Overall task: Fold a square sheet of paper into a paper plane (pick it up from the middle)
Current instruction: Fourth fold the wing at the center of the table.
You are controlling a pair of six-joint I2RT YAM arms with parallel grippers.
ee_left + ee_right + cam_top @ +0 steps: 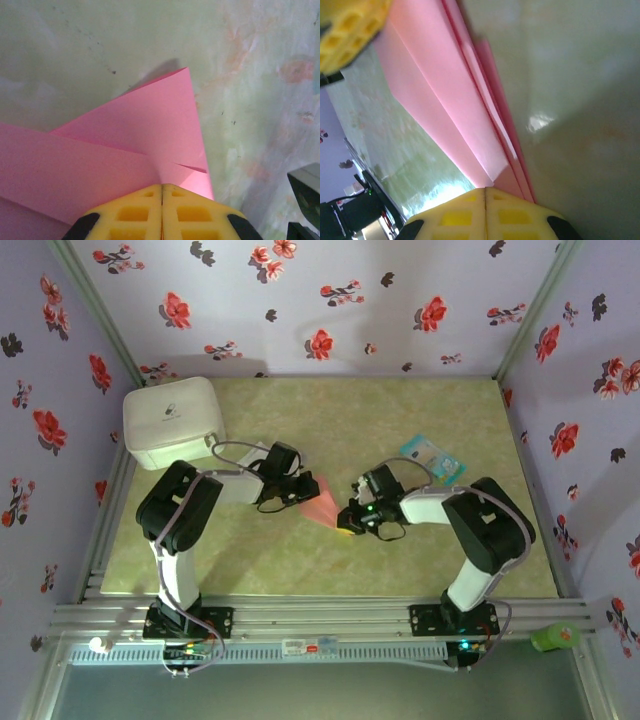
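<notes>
Salmon-pink and part-folded, the sheet of paper (322, 502) sits in the middle of the bench (420, 560), with my left claw (162, 187) and right claw (485, 189) both closed tight on its opposite ends, so I reckon pulling them apart unevenly could tear it or spring the folded layers loose.
</notes>
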